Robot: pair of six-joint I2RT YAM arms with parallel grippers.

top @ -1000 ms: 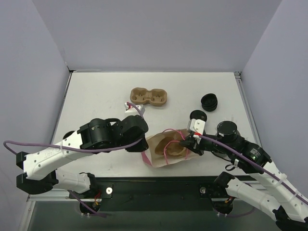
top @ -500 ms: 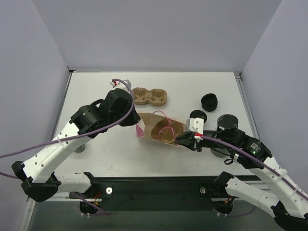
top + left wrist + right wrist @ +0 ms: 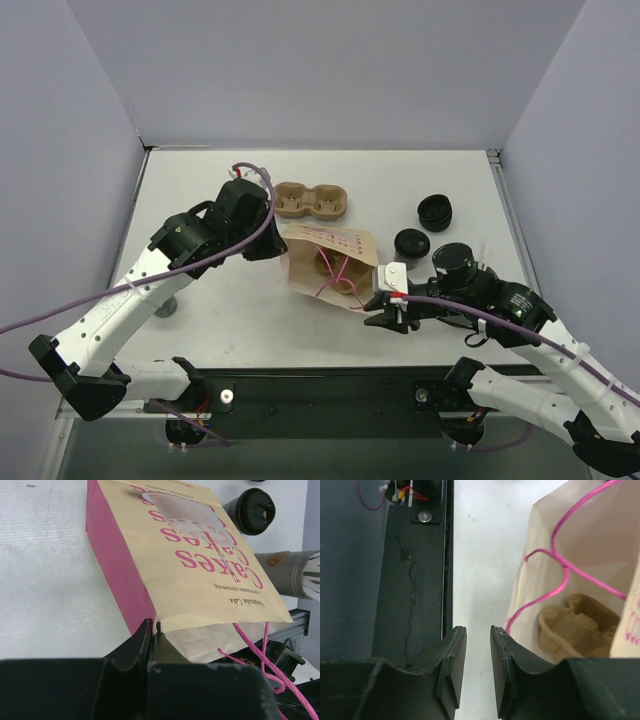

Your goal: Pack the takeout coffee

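Note:
One takeout coffee (image 3: 411, 241), a small black cup with a black lid (image 3: 255, 511), stands on the table right of a cream and pink paper bag (image 3: 335, 250). The bag (image 3: 200, 555) lies tipped with its mouth toward the near edge. My left gripper (image 3: 281, 246) is shut on the bag's back corner (image 3: 152, 626). At the bag's mouth my right gripper (image 3: 378, 308) is open with nothing between its fingers (image 3: 479, 640). The right wrist view looks into the bag (image 3: 585, 545), where a brown pulp tray (image 3: 575, 622) lies behind the pink cord handles (image 3: 555, 580).
A second brown pulp tray (image 3: 311, 201) sits at the back centre. A stack of loose black lids (image 3: 435, 211) is at the back right. A grey cylinder (image 3: 287, 572) shows beyond the bag. The table's black near edge (image 3: 415, 580) lies left of my right fingers.
My left gripper has dragged the bag back and to the left and tipped it up. My right gripper has let go of the bag's rim, opened and drawn toward the near edge.

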